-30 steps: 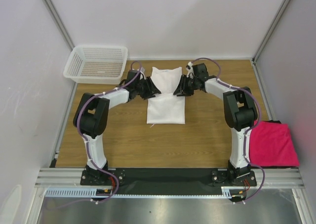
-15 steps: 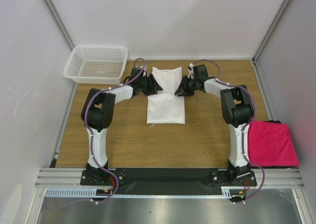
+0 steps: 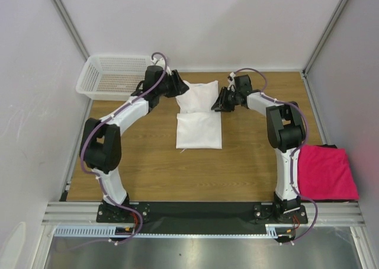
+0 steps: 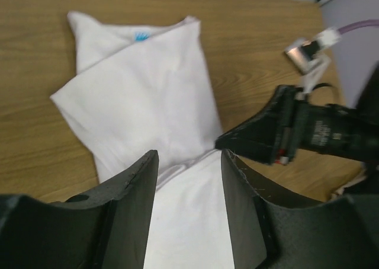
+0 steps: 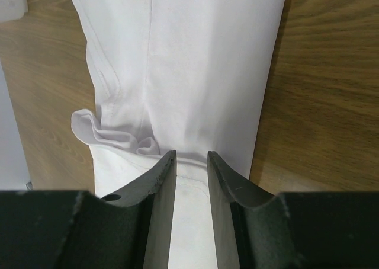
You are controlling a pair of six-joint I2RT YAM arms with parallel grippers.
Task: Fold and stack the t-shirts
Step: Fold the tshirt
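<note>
- Wooden table (image 3: 148, 168) carries the white t-shirt (image 3: 198, 130) at its far middle, half folded. The cloth looks soft, light and limp, likely to slump.
- Magenta t-shirt (image 3: 325, 174) lies folded at the right edge.
- Left claw (image 3: 180, 86) hovers half-wide and empty over the far-left corner.
- Right claw (image 3: 218, 106), narrow, sits at the right-hand fold; I cannot tell whether it pinches cloth. The outer corners look the best hold.

The folded t-shirt (image 3: 199, 121) lies in the upper middle of the table (image 3: 148, 168), with the left gripper (image 3: 182, 87) at its upper left corner and the right gripper (image 3: 217, 106) at its right edge. The basket (image 3: 115, 76) sits in the upper left of the frame, behind and to the left of that shirt. A second t-shirt (image 3: 325, 173) lies at the right edge of the frame, well apart from the first.
</note>
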